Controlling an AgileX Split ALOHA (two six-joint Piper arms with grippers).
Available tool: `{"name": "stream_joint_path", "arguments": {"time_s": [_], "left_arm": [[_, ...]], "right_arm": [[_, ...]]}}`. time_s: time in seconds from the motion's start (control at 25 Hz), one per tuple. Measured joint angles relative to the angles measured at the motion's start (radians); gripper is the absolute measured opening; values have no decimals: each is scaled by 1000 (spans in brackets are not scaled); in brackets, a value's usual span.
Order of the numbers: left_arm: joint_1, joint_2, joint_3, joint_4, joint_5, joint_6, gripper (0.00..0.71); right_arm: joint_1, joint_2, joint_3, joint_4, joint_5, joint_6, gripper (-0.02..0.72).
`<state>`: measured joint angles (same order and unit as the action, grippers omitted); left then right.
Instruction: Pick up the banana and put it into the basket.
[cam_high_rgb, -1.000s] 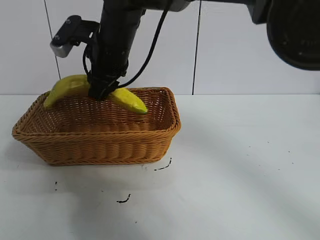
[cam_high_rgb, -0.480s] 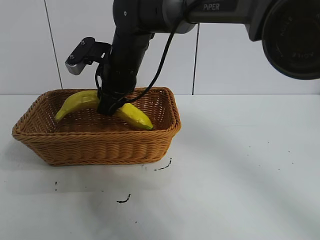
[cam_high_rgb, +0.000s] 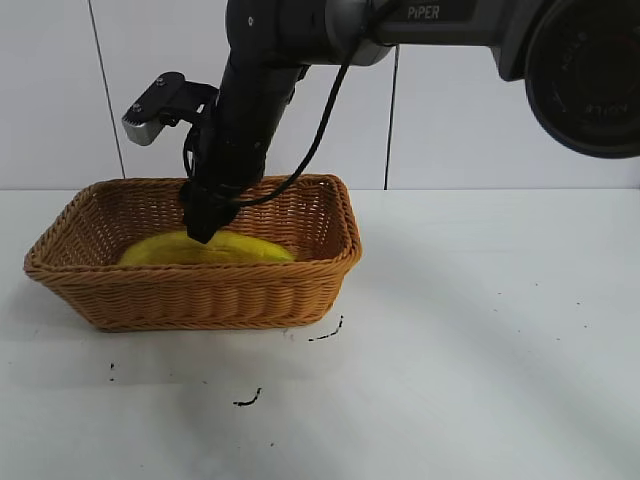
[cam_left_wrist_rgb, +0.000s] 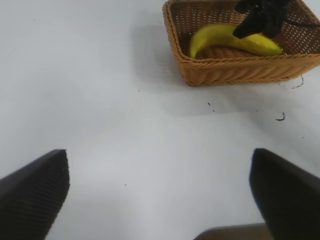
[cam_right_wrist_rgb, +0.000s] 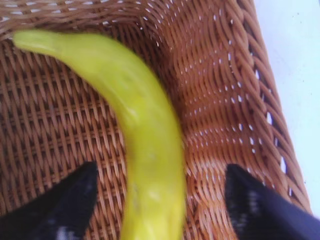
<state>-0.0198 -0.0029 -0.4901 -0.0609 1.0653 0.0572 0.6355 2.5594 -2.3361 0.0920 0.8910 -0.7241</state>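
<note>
The yellow banana (cam_high_rgb: 205, 250) lies on the floor of the tan wicker basket (cam_high_rgb: 200, 295) at the left of the table. It also shows in the left wrist view (cam_left_wrist_rgb: 225, 39) and the right wrist view (cam_right_wrist_rgb: 145, 135). My right gripper (cam_high_rgb: 203, 228) hangs just above the banana inside the basket, its jaws open wide on either side of the fruit without touching it (cam_right_wrist_rgb: 155, 200). My left gripper (cam_left_wrist_rgb: 160, 200) is open and empty over bare table, far from the basket (cam_left_wrist_rgb: 235, 70).
The white tabletop (cam_high_rgb: 480, 340) carries a few small black marks (cam_high_rgb: 248, 400) in front of the basket. A white tiled wall stands behind. The right arm reaches down over the basket from the upper right.
The banana went from held above the basket rim down onto the basket floor. My right gripper let go of it and opened; it has moved down slightly.
</note>
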Motion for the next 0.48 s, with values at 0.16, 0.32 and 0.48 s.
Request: {"name": "stream_joint_path", "arguments": {"time_s": [0.16, 0.32, 0.48], "left_arm": [[0, 0, 0, 0, 0, 0, 695], [0, 0, 0, 0, 0, 0, 695], [0, 0, 0, 0, 0, 0, 695]], "right_arm": [[0, 0, 0, 5, 0, 0, 623], [0, -2, 0, 4, 2, 8, 625], [0, -46, 0, -32, 10, 89, 625]]}}
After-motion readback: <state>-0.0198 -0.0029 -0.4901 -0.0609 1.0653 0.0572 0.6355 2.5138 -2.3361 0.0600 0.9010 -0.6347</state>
